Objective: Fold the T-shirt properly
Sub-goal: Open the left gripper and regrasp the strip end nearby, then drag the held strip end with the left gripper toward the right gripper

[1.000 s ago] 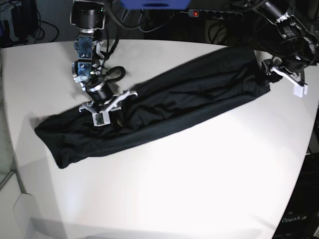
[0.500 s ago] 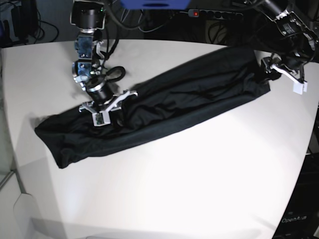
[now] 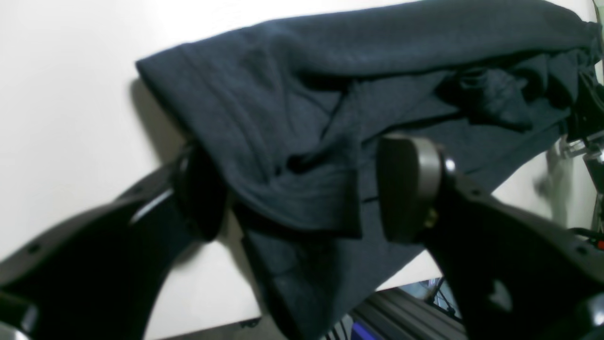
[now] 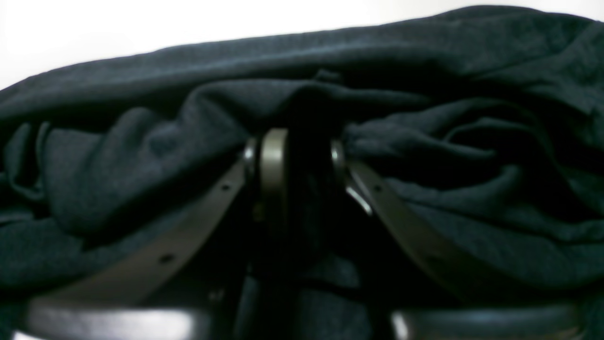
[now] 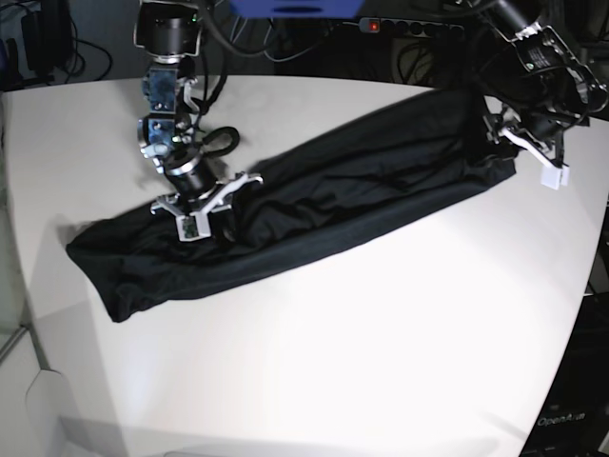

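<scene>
The black T-shirt (image 5: pixel 314 195) lies as a long crumpled band running diagonally across the white table (image 5: pixel 381 324), from near left to far right. My right gripper (image 5: pixel 204 217) stands on its left part. In the right wrist view this gripper (image 4: pixel 297 160) has its jaws close together with a bunched fold of T-shirt (image 4: pixel 141 156) pinched between them. My left gripper (image 5: pixel 511 143) is at the band's far right end. There the left gripper (image 3: pixel 302 189) is open wide, one finger on either side of a folded edge of the T-shirt (image 3: pixel 302 94), which hangs over the table's edge.
Cables and a power strip (image 5: pixel 409 27) lie behind the table's far edge. The table's right edge (image 5: pixel 585 286) curves off close to the left arm, with a dark stand (image 5: pixel 571 409) below it. Bare white tabletop spreads in front of the T-shirt.
The left arm has shifted a little leftward, in toward the T-shirt's right end, jaws still wide. The right arm and the T-shirt have not moved.
</scene>
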{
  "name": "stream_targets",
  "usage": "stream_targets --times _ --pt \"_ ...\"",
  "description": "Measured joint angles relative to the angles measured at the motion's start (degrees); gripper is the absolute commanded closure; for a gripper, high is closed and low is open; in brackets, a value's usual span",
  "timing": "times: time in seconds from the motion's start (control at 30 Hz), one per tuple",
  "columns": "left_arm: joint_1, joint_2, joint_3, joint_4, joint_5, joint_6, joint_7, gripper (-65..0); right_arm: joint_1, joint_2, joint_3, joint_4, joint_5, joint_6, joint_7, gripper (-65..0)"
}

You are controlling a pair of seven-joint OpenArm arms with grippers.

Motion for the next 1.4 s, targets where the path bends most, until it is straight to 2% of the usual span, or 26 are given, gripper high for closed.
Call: stream_targets --times 0.1,0.4,0.47,0.53,0.73,0.8,0.87,1.07,1.2,1.27,1.4 --pt "0.0 0.0 0.0 -0.5 -0.3 0.0 -0.1 -47.1 0.0 0.0 0.0 0.0 0.0 0.0 0.0 -13.2" --pt "-0.3 -0.2 0.0 -8.2 -6.8 -1.6 -3.7 -47.0 0.0 0.0 0.0 0.0 0.0 0.0 0.0 -13.2" --pt "-0.3 -0.3 0.0 -8.4 -6.9 -1.6 -3.6 -45.1 0.0 0.0 0.0 0.0 0.0 0.0 0.0 -13.2" --pt "-0.4 -0.3 0.0 -8.4 -6.5 -1.6 -3.8 -39.6 0.0 0.0 0.0 0.0 0.0 0.0 0.0 -13.2" --pt "-0.2 0.4 3.1 -8.8 -5.5 -0.8 -2.6 -13.9 0.0 0.0 0.1 0.0 0.0 0.0 0.0 -13.2" --pt "-0.2 0.4 3.2 -8.8 -4.8 -0.6 -1.8 -7.0 0.0 0.0 0.1 0.0 0.0 0.0 0.0 -13.2" --pt "-0.2 0.4 3.3 -8.8 -4.5 -0.6 -1.7 -2.8 0.0 0.0 0.1 0.0 0.0 0.0 0.0 -13.2" --pt "-0.3 0.2 3.3 -7.9 -4.2 -0.4 -0.9 -1.4 0.0 0.0 0.1 0.0 0.0 0.0 0.0 -13.2" --pt "0.4 1.3 3.3 1.3 1.7 0.5 3.4 -1.4 -0.1 0.0 0.1 0.0 0.0 0.0 0.0 -13.2" --pt "1.5 1.6 3.3 5.0 2.6 0.7 5.2 -1.3 -0.1 -0.2 0.1 0.0 0.2 0.0 0.1 -13.2" --pt "1.3 1.5 3.2 6.0 1.0 0.7 5.3 -1.3 -0.3 -0.8 0.3 0.1 -0.1 -0.6 0.1 -13.2"
